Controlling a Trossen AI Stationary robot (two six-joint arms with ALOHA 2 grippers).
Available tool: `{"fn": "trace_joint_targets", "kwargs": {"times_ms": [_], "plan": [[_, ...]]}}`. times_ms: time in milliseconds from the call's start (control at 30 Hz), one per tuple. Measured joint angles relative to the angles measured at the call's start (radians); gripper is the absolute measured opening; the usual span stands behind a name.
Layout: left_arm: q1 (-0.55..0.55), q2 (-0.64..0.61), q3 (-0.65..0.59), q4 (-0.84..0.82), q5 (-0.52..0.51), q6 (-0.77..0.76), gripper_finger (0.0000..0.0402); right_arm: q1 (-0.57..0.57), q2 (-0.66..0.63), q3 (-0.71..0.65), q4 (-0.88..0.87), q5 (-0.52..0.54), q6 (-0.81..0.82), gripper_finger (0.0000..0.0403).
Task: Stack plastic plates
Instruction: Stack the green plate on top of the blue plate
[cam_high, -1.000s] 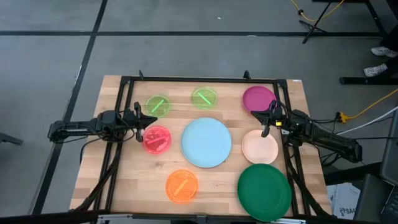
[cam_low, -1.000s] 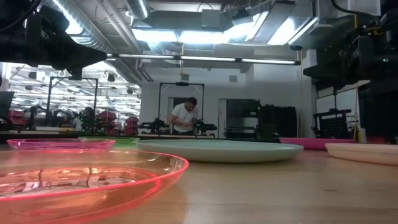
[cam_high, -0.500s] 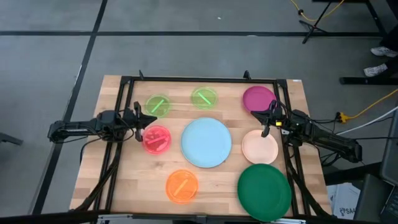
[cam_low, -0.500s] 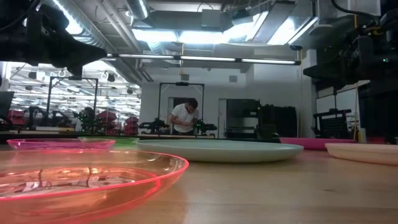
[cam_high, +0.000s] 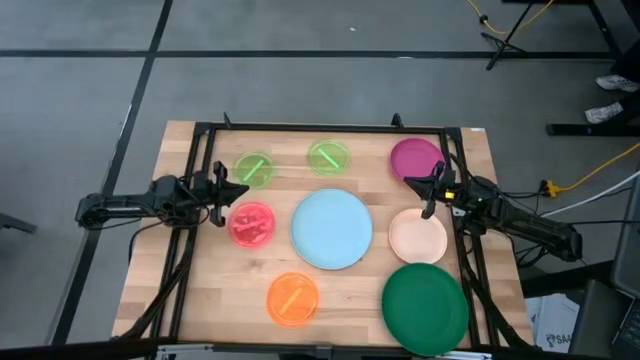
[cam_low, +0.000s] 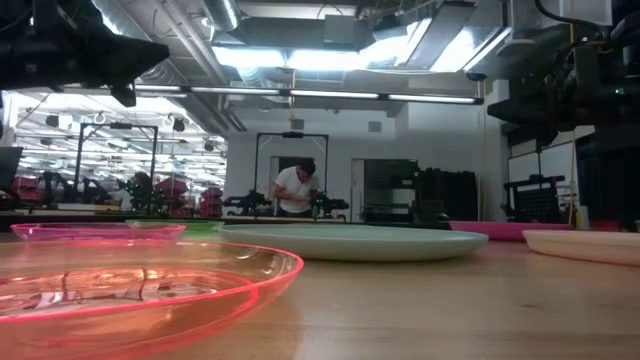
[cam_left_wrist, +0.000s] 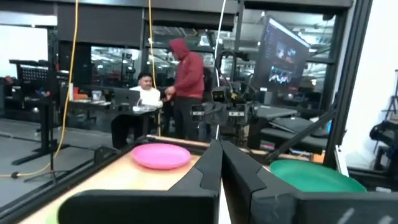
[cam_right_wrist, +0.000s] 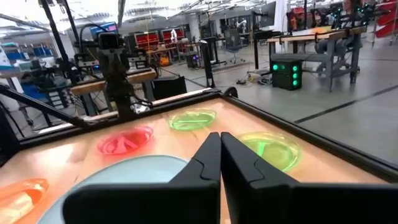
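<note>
Eight plates lie flat and apart on the wooden table: two small translucent green ones (cam_high: 253, 168) (cam_high: 328, 157), a magenta one (cam_high: 415, 158), a red-pink one (cam_high: 251, 224), a large light blue one (cam_high: 332, 228), a peach one (cam_high: 417, 236), an orange one (cam_high: 292, 298) and a large dark green one (cam_high: 425, 308). My left gripper (cam_high: 222, 190) (cam_left_wrist: 219, 149) hovers shut above the table between the near green plate and the red-pink plate. My right gripper (cam_high: 428, 192) (cam_right_wrist: 219, 140) hovers shut between the magenta and peach plates. Neither touches a plate.
A black frame (cam_high: 320, 128) runs along the table's far edge and down both sides. The light blue plate (cam_low: 350, 240) fills the table's middle. Bare wood shows near the left near corner. People stand in the room beyond the table (cam_low: 298, 188) (cam_left_wrist: 186, 81).
My left arm has risen a little, its fingers staying shut. The plates have kept their places.
</note>
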Motion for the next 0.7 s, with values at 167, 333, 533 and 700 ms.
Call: {"fn": "trace_joint_targets", "kwargs": {"times_ms": [167,333,533,700], "plan": [[0.0,0.047,0.0,0.051,0.008,0.046,0.0004,0.0,0.006,0.0,0.0,-0.039,0.016,0.0001],[0.0,0.136,0.0,0.197,0.016,0.086,0.0004,0.0,0.017,0.0,0.003,-0.042,0.008,0.0001],[0.0,0.263,0.0,0.331,0.06,0.086,0.0004,0.0,0.085,0.0,0.06,-0.047,-0.035,0.0001],[-0.003,0.41,0.0,0.471,0.064,0.071,0.0004,0.0,0.215,0.055,0.101,-0.078,-0.064,0.0001]]}}
